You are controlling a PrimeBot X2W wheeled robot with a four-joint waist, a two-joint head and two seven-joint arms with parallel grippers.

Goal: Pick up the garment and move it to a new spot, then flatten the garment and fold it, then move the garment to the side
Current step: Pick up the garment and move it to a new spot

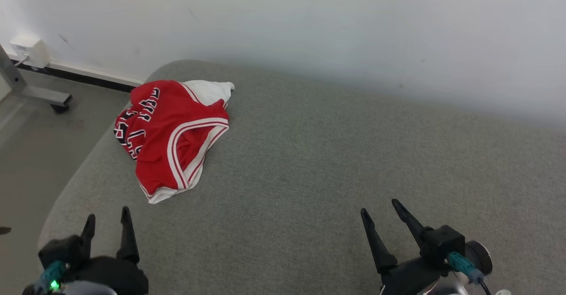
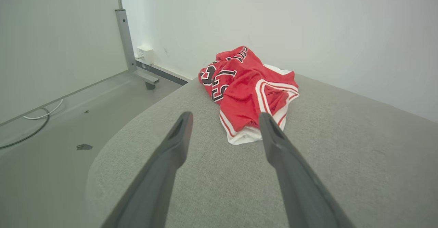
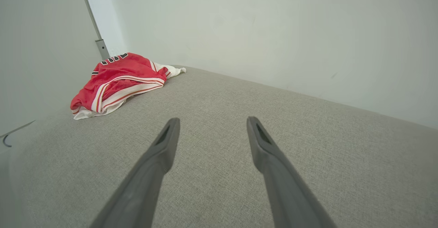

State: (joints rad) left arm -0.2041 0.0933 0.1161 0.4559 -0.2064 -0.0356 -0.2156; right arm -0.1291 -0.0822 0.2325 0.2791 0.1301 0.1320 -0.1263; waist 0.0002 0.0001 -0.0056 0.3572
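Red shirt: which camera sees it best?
The head view: it looks down on the whole red shirt, nothing in front. The left wrist view sees it from lower down, a finger overlapping its edge; the right wrist view shows it smaller, far left.

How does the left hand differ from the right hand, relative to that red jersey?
The left hand sits close to the red jersey, which lies just ahead of it; the right hand is far off across the grey cushion. In the head view the right hand's fingers lean left, the left hand's stand straighter. Both are open and empty.
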